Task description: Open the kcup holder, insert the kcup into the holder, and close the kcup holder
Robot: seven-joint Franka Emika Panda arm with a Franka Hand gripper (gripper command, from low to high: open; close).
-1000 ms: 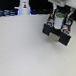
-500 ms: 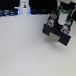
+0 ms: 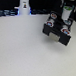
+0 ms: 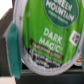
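Observation:
In the wrist view the kcup (image 4: 42,35) fills the frame, its bright green lid facing the camera. It sits between my fingers (image 4: 13,50), so my gripper is shut on it. In the exterior view my gripper (image 3: 62,20) hangs right over the kcup holder (image 3: 56,31), a black boxy unit with pale marks on top, at the exterior view's upper right. The pod is small but can be made out in that view. I cannot tell whether the holder's drawer is open or shut.
A white bottle-like cylinder (image 3: 24,4) stands at the back towards the exterior view's left. Dark clutter lines the back edge. The pale table (image 3: 25,50) spreads in front of the holder.
My arm has shifted slightly over the holder, moving a little towards the back and up. The holder and the bottle stay in place.

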